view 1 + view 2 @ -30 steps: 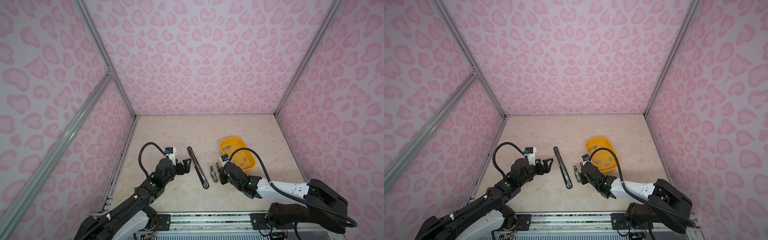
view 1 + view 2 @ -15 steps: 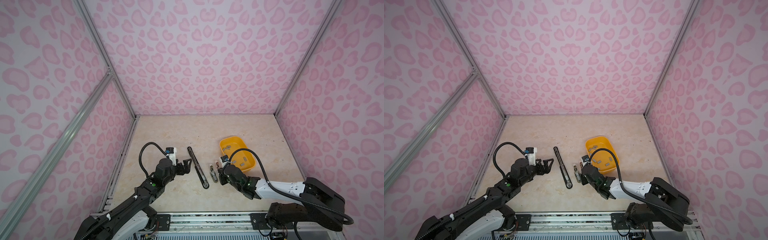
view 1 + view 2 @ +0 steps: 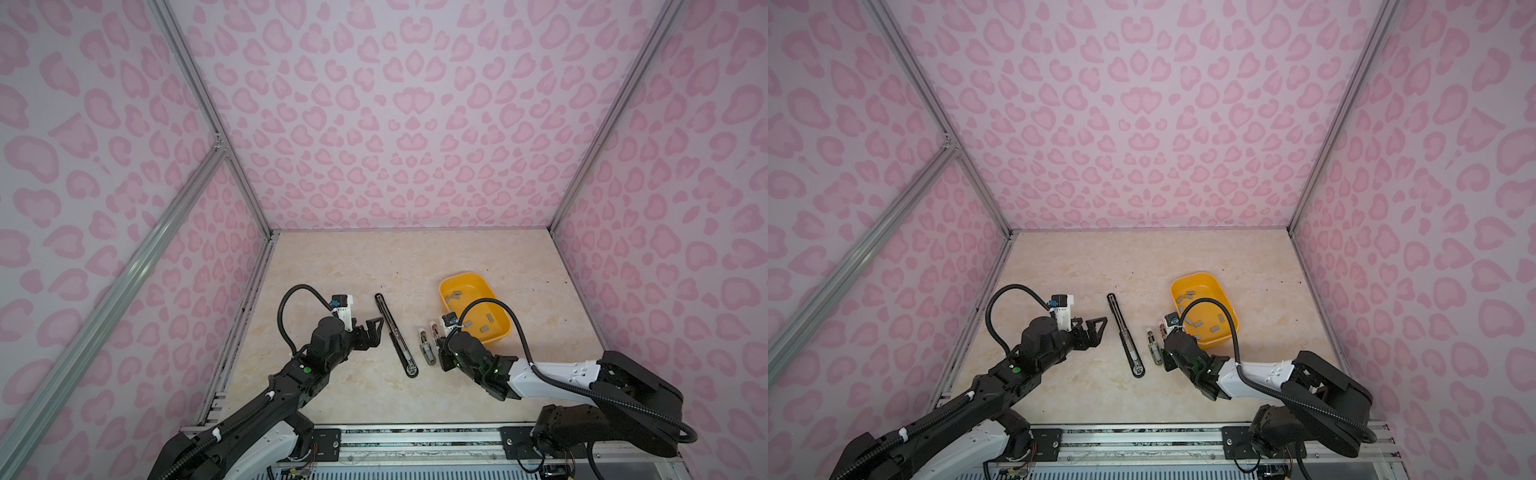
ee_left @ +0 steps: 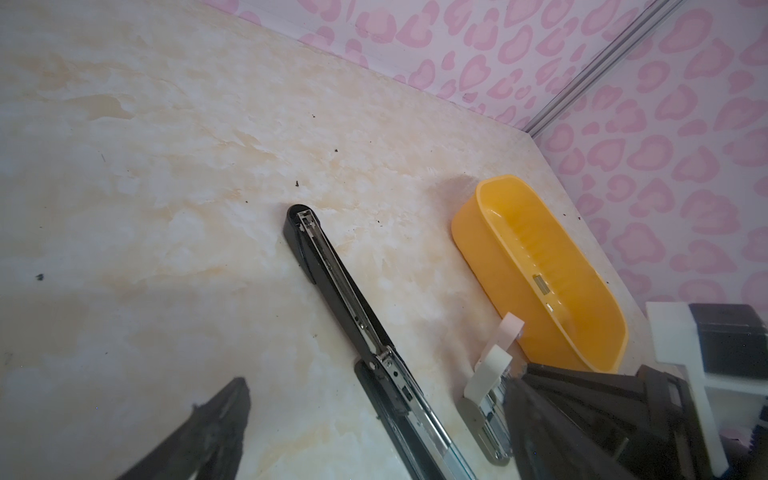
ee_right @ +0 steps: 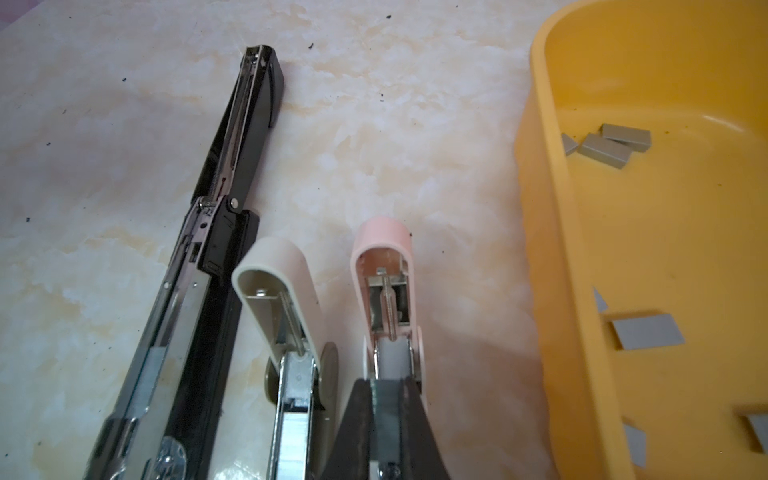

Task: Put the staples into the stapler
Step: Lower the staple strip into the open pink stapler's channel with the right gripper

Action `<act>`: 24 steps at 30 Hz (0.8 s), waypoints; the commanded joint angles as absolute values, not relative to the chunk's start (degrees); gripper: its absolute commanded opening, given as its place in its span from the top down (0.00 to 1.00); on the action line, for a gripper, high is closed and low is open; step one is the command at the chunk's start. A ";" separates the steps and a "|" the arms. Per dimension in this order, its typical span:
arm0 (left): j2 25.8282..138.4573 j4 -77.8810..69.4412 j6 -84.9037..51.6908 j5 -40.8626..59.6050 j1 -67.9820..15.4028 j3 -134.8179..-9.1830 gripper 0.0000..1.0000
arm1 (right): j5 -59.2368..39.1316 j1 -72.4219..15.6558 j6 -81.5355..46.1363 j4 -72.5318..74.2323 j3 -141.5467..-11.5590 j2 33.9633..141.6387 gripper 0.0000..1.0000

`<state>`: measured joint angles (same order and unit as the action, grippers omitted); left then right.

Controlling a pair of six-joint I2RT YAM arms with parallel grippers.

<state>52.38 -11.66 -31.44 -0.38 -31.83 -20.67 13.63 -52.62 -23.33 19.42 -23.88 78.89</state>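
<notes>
- Evidently, little shifts over the last second: the left arm keeps its pose and the right claw sinks slightly, so the insertion reads as creeping, not finished
- Right claw: jaws together, clamped on one grey strip of staples, directly over the open channel of the pink stapler; contact with the rail cannot be told
- Loose staples lie in the yellow tray, near this claw, on the side opposite the cream stapler
- Left claw: jaws apart and empty, with the long black stapler just beyond its tips
- Judgement: strip not yet seated; release and lid closure remain
</notes>
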 commanded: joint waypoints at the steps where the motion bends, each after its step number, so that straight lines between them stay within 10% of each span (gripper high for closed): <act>1: 52.15 -13.02 -31.29 -0.40 -31.73 -20.65 0.04 | 14.06 -52.49 -22.71 21.70 -23.48 79.60 0.94; 24: 51.89 -12.94 -31.29 -0.62 -31.73 -20.70 0.04 | 12.96 -51.68 -22.03 23.28 -23.47 82.00 0.95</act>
<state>52.16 -11.66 -31.44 -0.40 -31.83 -20.67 13.02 -51.64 -22.26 22.00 -23.49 81.54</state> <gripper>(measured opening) 0.963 0.100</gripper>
